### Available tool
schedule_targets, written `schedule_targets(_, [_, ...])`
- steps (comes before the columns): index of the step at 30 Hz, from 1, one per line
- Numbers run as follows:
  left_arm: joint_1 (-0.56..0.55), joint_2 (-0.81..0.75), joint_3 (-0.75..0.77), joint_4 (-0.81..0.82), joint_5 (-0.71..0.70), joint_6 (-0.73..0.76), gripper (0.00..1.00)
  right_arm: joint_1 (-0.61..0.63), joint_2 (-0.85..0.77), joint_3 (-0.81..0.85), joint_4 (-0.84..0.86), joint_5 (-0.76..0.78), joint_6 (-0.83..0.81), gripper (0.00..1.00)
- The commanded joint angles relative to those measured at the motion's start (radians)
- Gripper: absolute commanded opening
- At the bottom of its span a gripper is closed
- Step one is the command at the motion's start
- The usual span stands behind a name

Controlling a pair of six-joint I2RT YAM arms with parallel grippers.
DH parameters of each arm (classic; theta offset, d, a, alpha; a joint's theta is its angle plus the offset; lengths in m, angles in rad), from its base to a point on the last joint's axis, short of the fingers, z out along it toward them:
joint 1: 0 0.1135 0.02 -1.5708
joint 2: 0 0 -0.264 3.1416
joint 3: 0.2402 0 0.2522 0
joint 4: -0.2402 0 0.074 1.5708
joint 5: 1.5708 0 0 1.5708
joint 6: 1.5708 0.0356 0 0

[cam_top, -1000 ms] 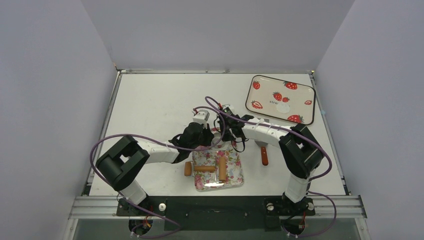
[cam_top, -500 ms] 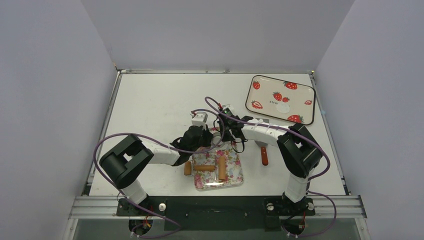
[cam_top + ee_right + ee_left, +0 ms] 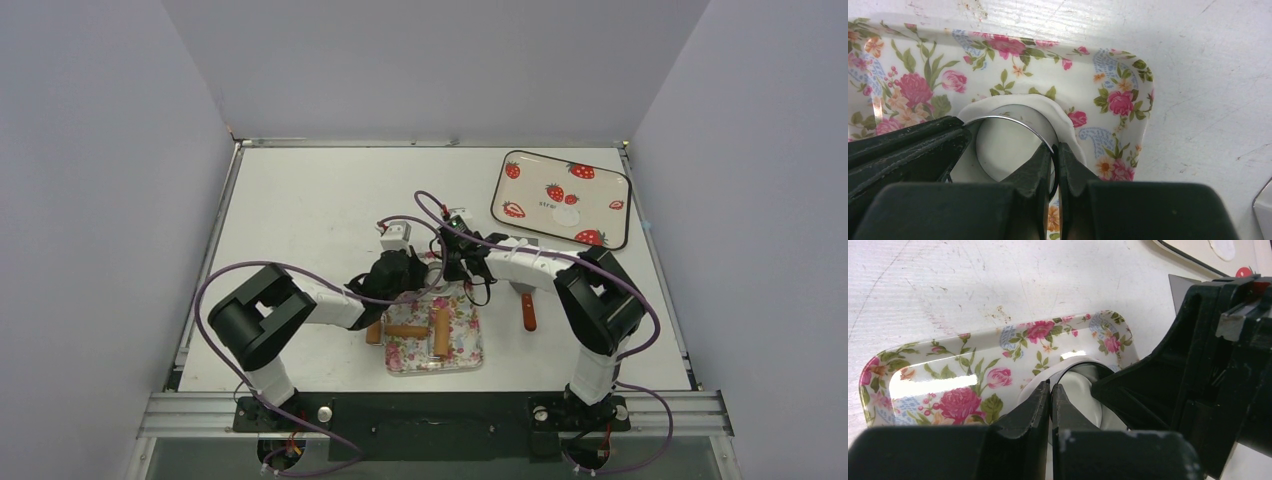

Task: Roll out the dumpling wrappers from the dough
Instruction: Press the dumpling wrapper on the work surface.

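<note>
On one tray (image 3: 1118, 75) lie one ring (image 3: 1008, 118), one dough (image 3: 1060, 119).

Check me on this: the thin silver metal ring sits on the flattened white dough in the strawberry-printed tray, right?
Not quite: the tray is wrong. The thin silver metal ring sits on the flattened white dough in the rose-patterned floral tray, not the strawberry-printed one. The right wrist view shows it plainly.
</note>
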Motion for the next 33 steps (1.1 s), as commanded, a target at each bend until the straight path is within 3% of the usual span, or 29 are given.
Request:
schedule_targets(1, [-0.010,0.092,0.005,-0.234,-0.024,-0.055,0.00,0.010,0.052,-0.026,-0.076,-0.075,0.004,0.00])
schedule_targets(4, [-0.014,0.101,0.015,-0.249,-0.018,-0.057,0.00,0.010,0.059,-0.004,-0.098,-0.082,0.002,0.00])
schedule_targets(11, [-0.009,0.135,0.053,-0.165,0.007,0.219,0.00,0.012,0.023,-0.092,-0.084,-0.122,0.060,0.00])
schedule_targets(15, [0.027,0.153,0.092,-0.184,0.071,0.284,0.00,0.023,-0.001,-0.105,-0.084,-0.148,0.103,0.00])
schedule_targets(24, [0.061,0.206,0.223,-0.226,0.108,0.307,0.00,0.065,-0.019,-0.104,-0.088,-0.180,0.196,0.00])
schedule_targets(33, [0.078,0.196,0.192,-0.359,0.118,0.276,0.00,0.036,0.006,-0.060,-0.123,-0.167,0.170,0.00])
